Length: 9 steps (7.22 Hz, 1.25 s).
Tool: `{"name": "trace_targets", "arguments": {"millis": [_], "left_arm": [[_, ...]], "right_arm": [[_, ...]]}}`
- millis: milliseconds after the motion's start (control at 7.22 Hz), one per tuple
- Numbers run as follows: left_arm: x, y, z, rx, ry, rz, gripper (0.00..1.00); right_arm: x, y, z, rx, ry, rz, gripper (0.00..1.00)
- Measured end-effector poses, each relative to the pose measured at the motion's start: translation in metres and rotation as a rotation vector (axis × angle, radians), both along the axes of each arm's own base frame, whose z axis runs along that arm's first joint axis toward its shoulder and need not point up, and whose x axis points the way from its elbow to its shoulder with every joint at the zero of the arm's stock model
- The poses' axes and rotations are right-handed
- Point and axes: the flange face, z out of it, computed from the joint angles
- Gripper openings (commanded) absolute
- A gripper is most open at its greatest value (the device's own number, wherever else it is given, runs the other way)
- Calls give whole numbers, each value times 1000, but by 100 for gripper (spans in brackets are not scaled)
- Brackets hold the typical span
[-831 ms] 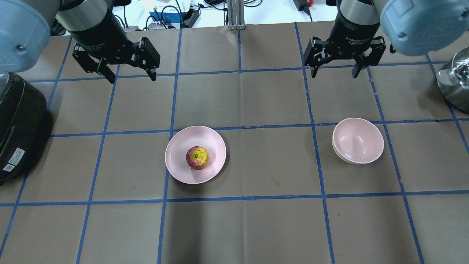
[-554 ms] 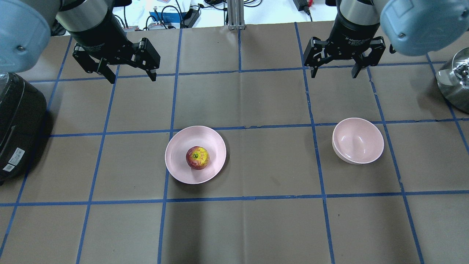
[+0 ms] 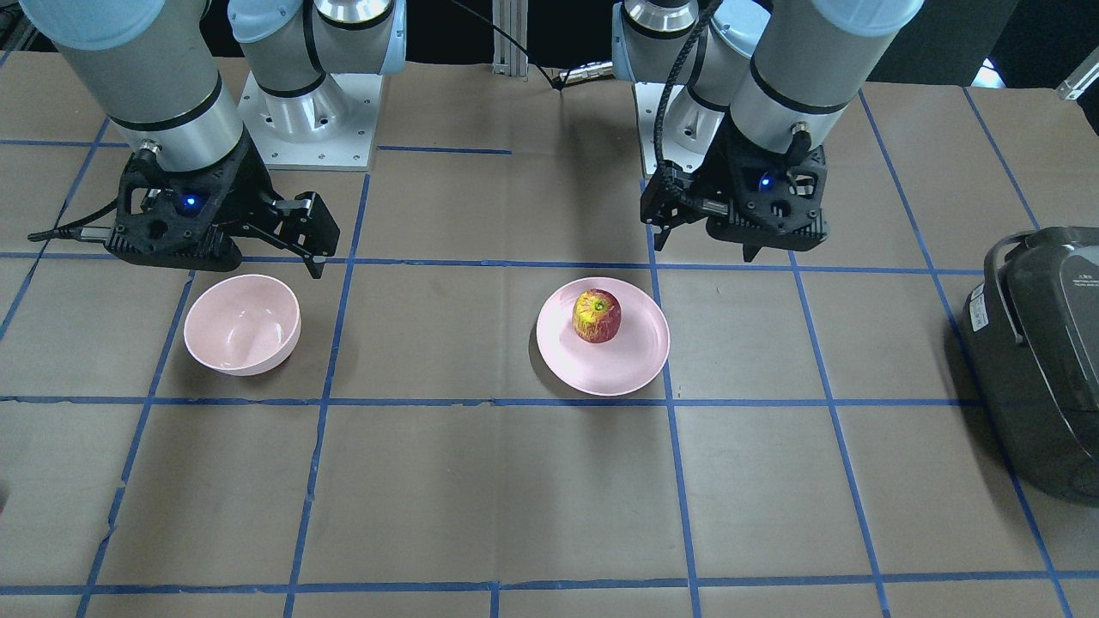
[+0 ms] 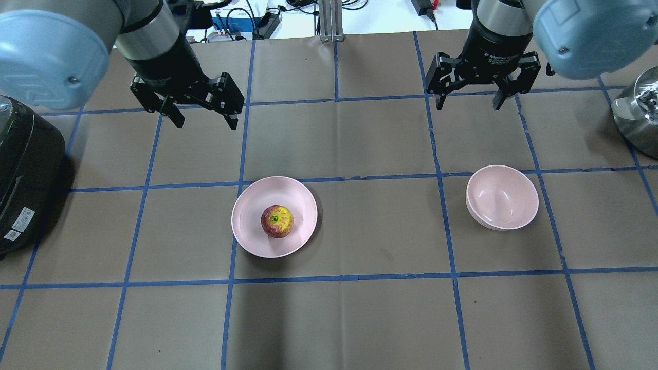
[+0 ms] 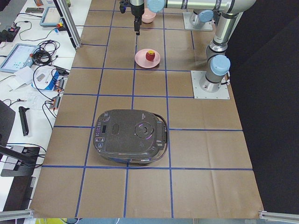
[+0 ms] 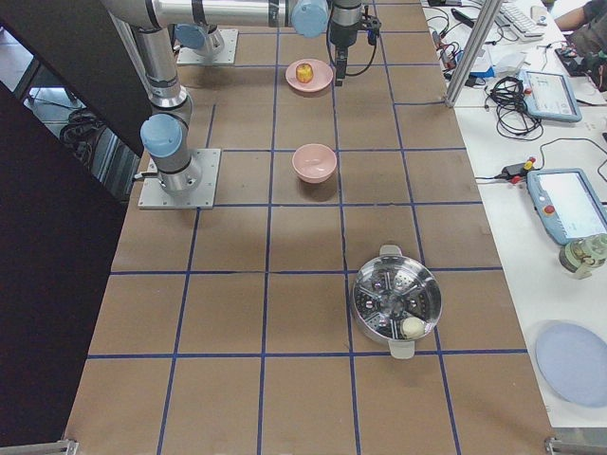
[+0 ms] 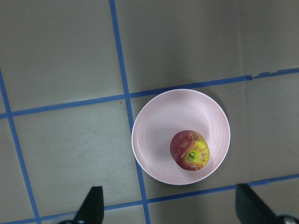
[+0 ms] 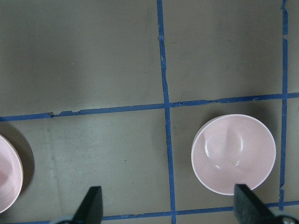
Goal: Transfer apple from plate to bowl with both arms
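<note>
Overhead exterior, left to right. Black rounded cooker at far left. Left gripper: fingers spread wide, raised, apart from the plate. Plate: flat, round, pale pink, low rim. The apple sits near its centre (wrinkled glossy skin, red and yellow, green stem dimple up). Right gripper: fingers spread wide, raised, apart from the bowl. Bowl: deep, smooth, glossy pink. Shiny steel pot at far right. Count: one apple, one plate, one bowl, two grippers.
</note>
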Motion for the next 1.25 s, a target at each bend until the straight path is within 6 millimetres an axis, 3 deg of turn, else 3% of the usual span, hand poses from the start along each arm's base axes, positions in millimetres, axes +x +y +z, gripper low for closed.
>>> {"name": "trace_targets", "arguments": {"millis": [277,415,692,969,1108,1246], "left_arm": [[-31,18,-63,-50,7,-275,100],[-38,28,-94,-88,12,-388,100],[-52,47,-156,-71,18,-620,100],[-76,56,-214,18,27,-747,100],[-84,57,-229,41,13,-792,100],[-86,58,-237,55,-19,-840,100]], "right_arm": [[-3,-1,-5,11,11,6,100],[-17,-2,-21,42,45,18,100],[-82,-4,-90,92,115,-4,100],[-147,5,-163,68,120,-1,100],[-169,11,-197,65,118,-12,92],[-185,21,-226,78,105,-28,28]]}}
